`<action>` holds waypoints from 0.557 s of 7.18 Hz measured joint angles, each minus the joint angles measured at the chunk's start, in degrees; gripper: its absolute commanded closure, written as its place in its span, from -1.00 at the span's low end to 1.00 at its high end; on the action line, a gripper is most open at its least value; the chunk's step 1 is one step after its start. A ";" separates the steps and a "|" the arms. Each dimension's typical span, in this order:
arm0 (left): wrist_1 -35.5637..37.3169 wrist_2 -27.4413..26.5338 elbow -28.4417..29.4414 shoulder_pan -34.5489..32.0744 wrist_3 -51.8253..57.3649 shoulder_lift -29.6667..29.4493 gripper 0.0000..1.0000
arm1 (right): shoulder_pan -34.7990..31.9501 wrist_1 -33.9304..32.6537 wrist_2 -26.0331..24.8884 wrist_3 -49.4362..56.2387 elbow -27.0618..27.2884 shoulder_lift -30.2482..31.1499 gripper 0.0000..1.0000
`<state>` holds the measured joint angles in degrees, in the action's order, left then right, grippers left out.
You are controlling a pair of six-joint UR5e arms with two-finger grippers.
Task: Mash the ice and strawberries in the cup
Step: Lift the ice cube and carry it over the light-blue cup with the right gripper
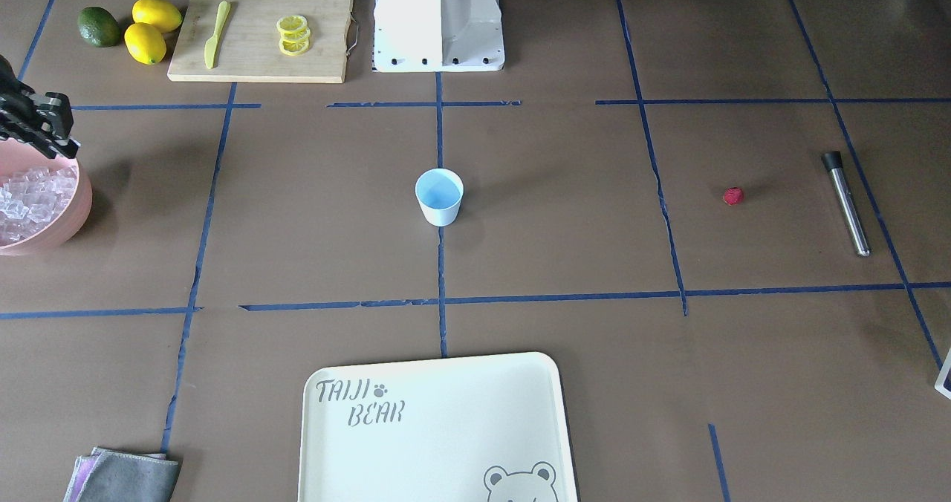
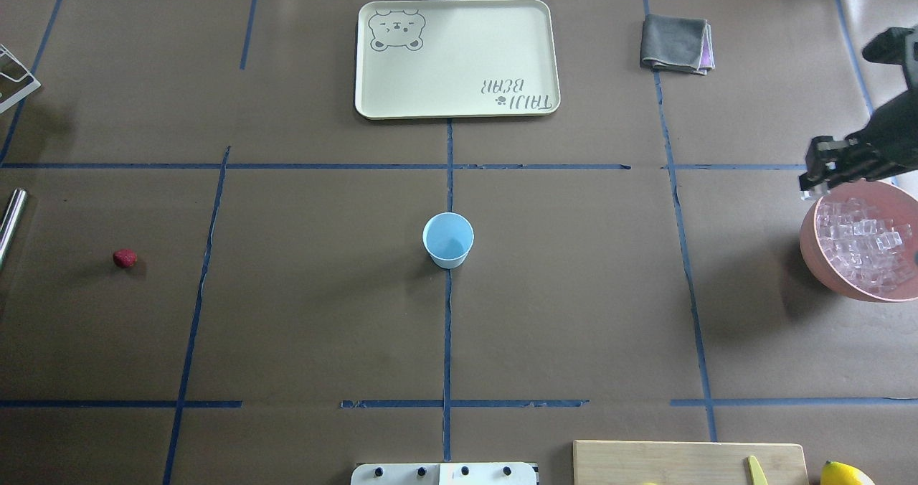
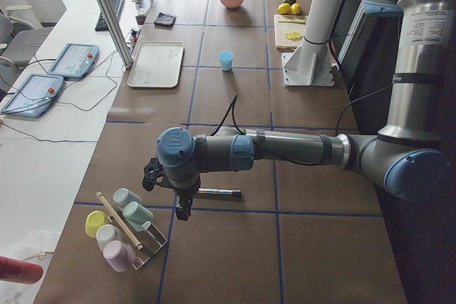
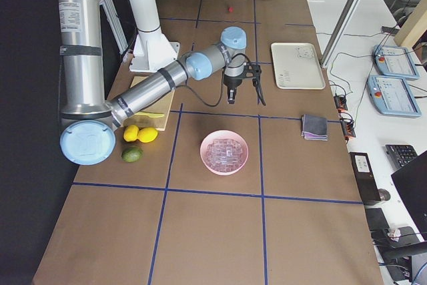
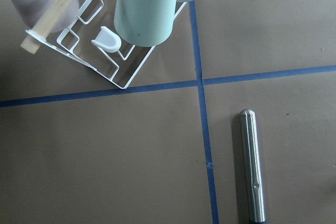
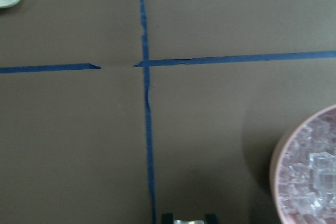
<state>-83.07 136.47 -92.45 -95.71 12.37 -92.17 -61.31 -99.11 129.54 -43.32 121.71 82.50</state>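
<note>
Dial centred on the cup [image 2: 448,239], 12 o'clock pointing away from the robot.

Nearest the robot, about 5 o'clock: wooden cutting board [image 1: 327,38] carrying a yellow-green plastic knife [image 1: 216,34] and a short stack of lemon slices [image 1: 293,36]; past its outer end two whole lemons [image 1: 157,15] touching each other, a dark green fruit [image 1: 99,27] just beside them.

Mid-table: cup upright on a blue tape line [image 2: 447,327], light-blue inside showing; strawberry [image 2: 125,257] at 9 o'clock, well apart from the cup, lying alone on the brown paper; steel muddler [image 1: 845,203] with a black end farther out along 9 o'clock, lying flat.

Left gripper [image 3: 169,194] hovers above the table at that end, near the muddler and a white wire rack [image 5: 126,80] of pastel cups [image 5: 144,6]; its fingers show in no close view, so cannot tell how far apart they stand.

At 3 o'clock: pink bowl [image 2: 809,252] heaped with ice [image 2: 864,245]; right gripper [image 2: 812,182] hangs over the bowl's far, cup-side rim; its wrist view shows the fingertips drawn close with a small pale ice cube [image 6: 184,222] pinched between them, clear of the table.

Farthest: cream bear-print tray [image 2: 459,76] at 12 o'clock; folded grey cloth [image 2: 674,42] at about 1 o'clock.
</note>
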 measured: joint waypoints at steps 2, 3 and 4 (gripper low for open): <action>-0.96 0.03 -0.49 0.00 -0.04 0.25 -1.00 | 7.21 -8.33 -0.64 -11.84 -1.55 -15.47 1.00; -1.23 0.03 -0.58 0.00 -0.06 0.28 -1.00 | 11.48 -9.46 -2.65 -18.23 -2.69 -20.79 1.00; -1.33 0.03 -0.60 0.04 -0.06 0.29 -1.00 | 16.46 -9.84 -6.54 -24.02 -4.52 -25.56 1.00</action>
<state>-84.40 136.49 -93.05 -95.67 12.31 -91.88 -44.85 -108.95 122.99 -67.34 117.19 56.94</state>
